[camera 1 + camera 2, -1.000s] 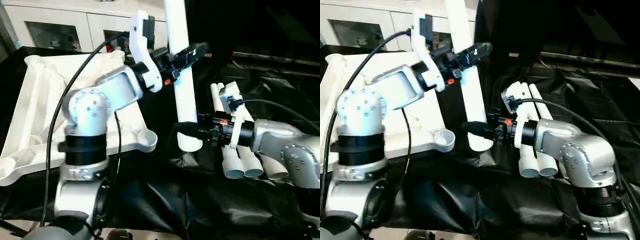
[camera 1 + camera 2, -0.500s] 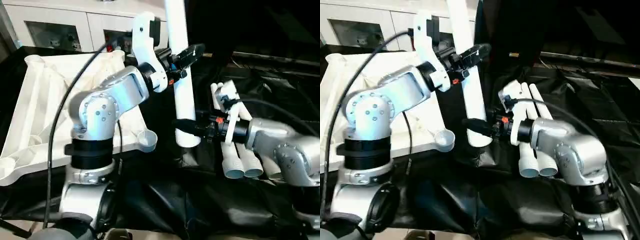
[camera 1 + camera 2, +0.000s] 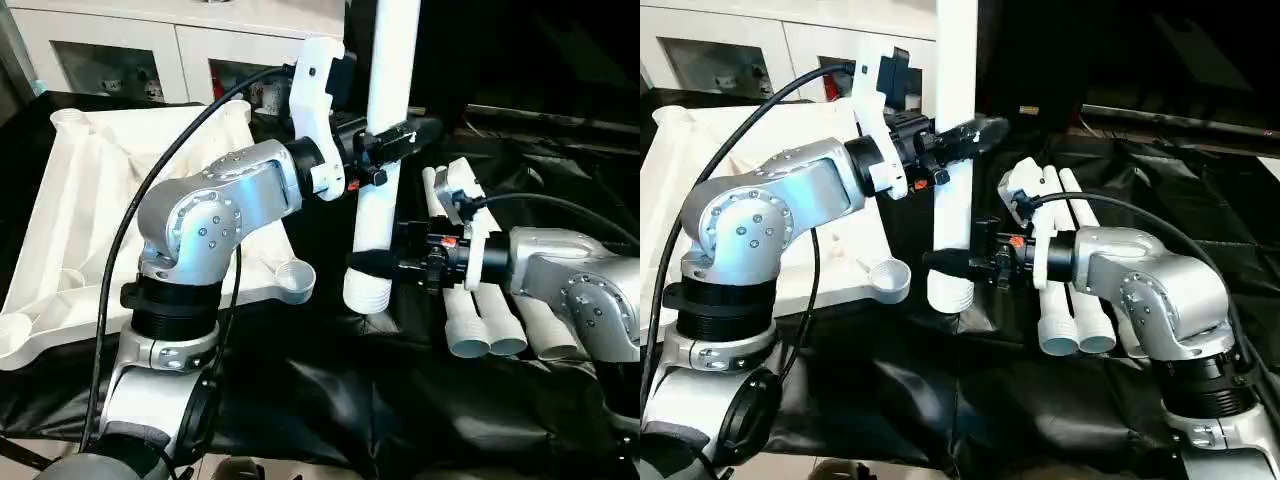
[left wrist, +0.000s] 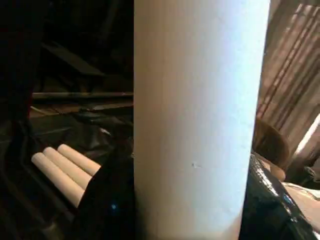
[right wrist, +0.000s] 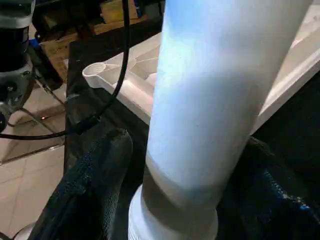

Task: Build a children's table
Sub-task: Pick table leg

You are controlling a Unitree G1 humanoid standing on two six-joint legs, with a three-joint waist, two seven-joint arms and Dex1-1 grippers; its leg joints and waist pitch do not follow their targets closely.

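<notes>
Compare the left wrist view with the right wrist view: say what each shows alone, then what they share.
Left wrist view: the spare legs lying side by side on the black cloth. Right wrist view: the tabletop with a round corner socket, and the held leg's ringed lower end. Both: the white upright leg close up, a black gripper finger on each side.

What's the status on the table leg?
Left gripper clamped on upright leg. Right gripper around its lower end. Tabletop left, socket free.

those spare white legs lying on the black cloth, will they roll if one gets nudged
Probably yes: the spare legs are smooth round tubes lying loose on the black cloth. Being wider at the ringed end, they would likely curve rather than roll straight. They look like hollow, rigid plastic, so probably light.
</notes>
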